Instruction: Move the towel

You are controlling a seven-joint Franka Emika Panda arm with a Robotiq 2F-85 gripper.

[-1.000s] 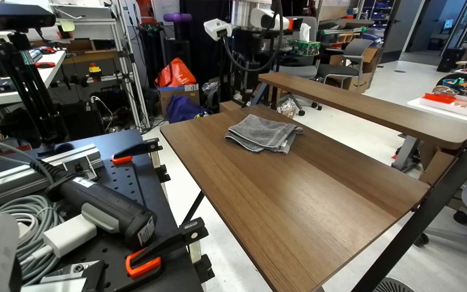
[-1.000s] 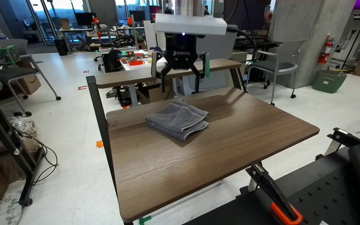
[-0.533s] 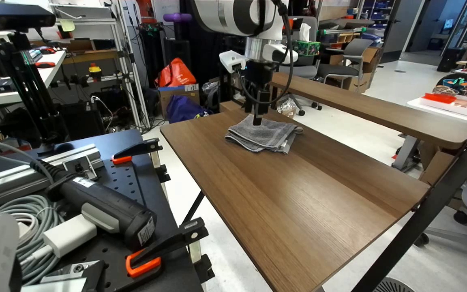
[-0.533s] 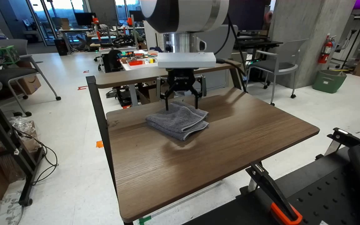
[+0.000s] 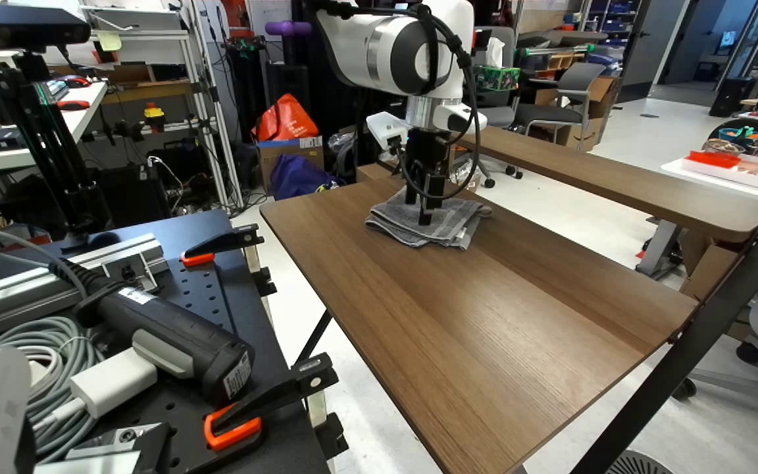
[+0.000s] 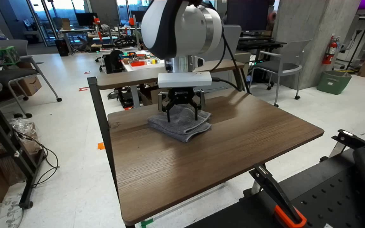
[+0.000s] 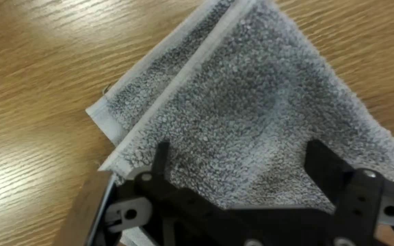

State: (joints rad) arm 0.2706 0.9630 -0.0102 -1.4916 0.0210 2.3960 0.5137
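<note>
The gripper [image 6: 182, 119] points straight down over the towel [image 6: 181, 127], its fingers [image 6: 169, 116] spread well apart; whether the tips touch it cannot be told. Half a second earlier they hung higher; they have come down since, and more of the white arm [image 6: 198, 31] shows above them in both exterior views. The towel lies as it did, near the corner of the bench [image 6: 220, 158] where the long edge beside a raised shelf [image 5: 589, 169] meets a short edge. It is grey, thick-piled and folded in layers, its upper surface gently rumpled; in the wrist view pale hems run along two stacked borders, one set a little back from the other. The bench top is brown wood grain with rounded corners, glossy where light falls. Past the opposite long edge, across a gap, stands a black table [image 5: 185, 229] bearing two clamps [image 5: 280, 394] with orange ends. Beyond the short edge near the towel, an orange bag [image 5: 289, 118] sits in or on a cardboard box [image 5: 313, 157]; beyond the other short edge are a grey chair [image 6: 276, 66], a green bin [image 6: 334, 84] and a red fire extinguisher [image 6: 330, 52].
</note>
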